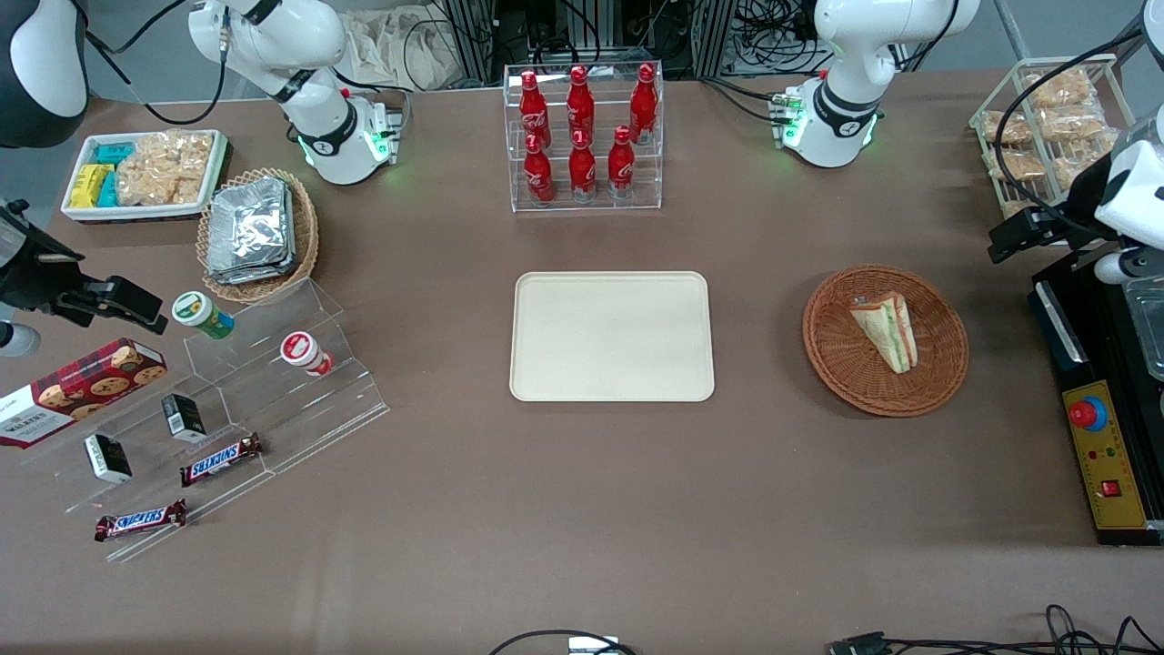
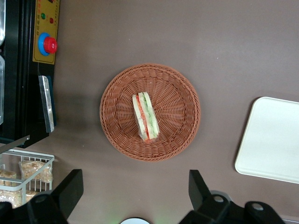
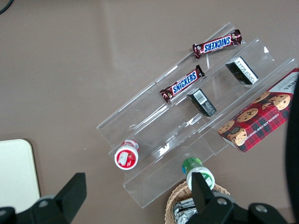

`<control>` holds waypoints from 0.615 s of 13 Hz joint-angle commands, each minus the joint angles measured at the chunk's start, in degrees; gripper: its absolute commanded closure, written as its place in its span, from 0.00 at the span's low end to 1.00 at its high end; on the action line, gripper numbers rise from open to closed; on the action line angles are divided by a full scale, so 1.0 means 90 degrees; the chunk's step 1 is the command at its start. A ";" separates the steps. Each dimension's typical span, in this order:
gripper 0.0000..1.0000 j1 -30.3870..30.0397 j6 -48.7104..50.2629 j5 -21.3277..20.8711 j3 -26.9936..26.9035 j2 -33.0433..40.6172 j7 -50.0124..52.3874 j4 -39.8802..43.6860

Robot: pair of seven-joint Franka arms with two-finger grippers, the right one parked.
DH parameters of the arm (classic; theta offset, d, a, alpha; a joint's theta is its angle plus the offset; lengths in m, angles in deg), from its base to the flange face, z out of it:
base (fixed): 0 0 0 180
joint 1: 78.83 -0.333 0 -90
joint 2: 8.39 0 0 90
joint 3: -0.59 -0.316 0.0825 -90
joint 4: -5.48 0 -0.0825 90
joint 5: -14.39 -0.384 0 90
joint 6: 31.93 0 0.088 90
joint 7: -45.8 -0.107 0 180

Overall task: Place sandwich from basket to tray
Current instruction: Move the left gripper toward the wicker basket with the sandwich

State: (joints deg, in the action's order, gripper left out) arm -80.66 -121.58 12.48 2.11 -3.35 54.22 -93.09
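The sandwich (image 1: 887, 329), a clear-wrapped white-bread wedge with green and red filling, lies in the round brown wicker basket (image 1: 841, 368). The cream tray (image 1: 611, 337) lies flat and bare at the table's middle, beside the basket toward the parked arm's end. My gripper (image 1: 1011, 242) hangs high above the table at the working arm's end, beside the basket and apart from it. In the left wrist view its fingers (image 2: 70, 186) stand wide apart and empty, with the sandwich (image 2: 145, 116), basket (image 2: 117, 137) and a tray edge (image 2: 273, 140) in sight below.
A black control box (image 1: 1100, 455) with a red button lies near the basket at the working arm's end. A wire rack of snack packs (image 1: 1046, 118) and a rack of red bottles (image 1: 582, 136) stand farther from the camera. An acrylic stand of snacks (image 1: 227, 400) and a foil-pack basket (image 1: 257, 232) sit at the parked arm's end.
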 commanded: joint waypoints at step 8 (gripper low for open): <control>0.00 -0.0002 0.0400 -0.0110 0.0056 -0.0082 -0.0027 0.0075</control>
State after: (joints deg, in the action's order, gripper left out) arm -80.65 -119.30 12.44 2.18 -3.54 54.03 -92.61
